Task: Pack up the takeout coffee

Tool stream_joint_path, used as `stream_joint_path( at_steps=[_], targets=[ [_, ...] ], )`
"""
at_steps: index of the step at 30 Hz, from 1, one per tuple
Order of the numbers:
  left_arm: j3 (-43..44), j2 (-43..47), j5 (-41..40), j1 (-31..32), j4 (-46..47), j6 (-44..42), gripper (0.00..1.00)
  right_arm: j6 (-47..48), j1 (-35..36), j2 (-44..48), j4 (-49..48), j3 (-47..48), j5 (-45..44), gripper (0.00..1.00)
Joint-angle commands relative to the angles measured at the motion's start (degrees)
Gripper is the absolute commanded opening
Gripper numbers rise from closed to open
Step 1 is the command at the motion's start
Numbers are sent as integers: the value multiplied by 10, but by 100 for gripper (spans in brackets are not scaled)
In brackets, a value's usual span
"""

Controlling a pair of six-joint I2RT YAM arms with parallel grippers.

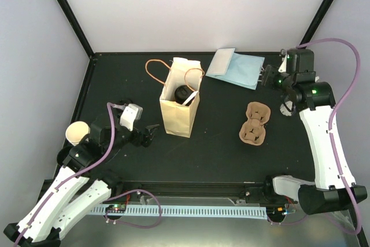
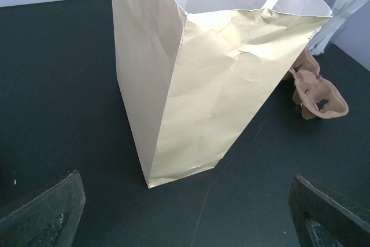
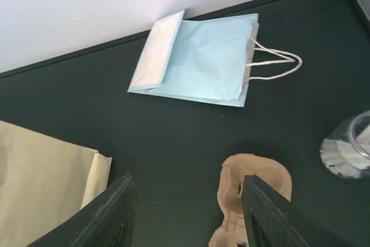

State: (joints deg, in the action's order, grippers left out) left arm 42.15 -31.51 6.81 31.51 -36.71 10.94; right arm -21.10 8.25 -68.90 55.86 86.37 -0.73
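Centre frame, the takeout coffee (image 1: pixel 182 93) was seen inside the bag (image 1: pixel 176 117), stood upright for loading; left tool (image 1: pixel 151 134) wide, right tool (image 1: pixel 267 77) half-parted, both empty.

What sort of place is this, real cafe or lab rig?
Likely a lab test cell, not a cafe: bare white walls around a black table, with staged props: tan paper bag holding the takeout coffee, pulp cup carrier.

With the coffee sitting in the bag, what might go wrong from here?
The upright tan paper bag stands unsupported with the black-lidded white paper cup inside; the open left claw close beside it might knock it over when moving. The right claw hovers near the flat light-blue paper bag, whose string handles could snag.
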Motion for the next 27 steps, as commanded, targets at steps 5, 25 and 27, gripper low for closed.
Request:
stream_joint_path(
  at_steps=[5, 25, 27],
  targets=[
    [2, 1, -6, -3, 10, -7, 99, -15, -79, 5, 37, -16, 7, 50],
    [1, 7, 1, -2, 11, -9, 99, -92, -230, -112, 85, 17, -137, 36],
    [0, 7, 1, -3, 12, -9, 99, -98, -239, -116, 78, 3, -132, 36]
  ],
)
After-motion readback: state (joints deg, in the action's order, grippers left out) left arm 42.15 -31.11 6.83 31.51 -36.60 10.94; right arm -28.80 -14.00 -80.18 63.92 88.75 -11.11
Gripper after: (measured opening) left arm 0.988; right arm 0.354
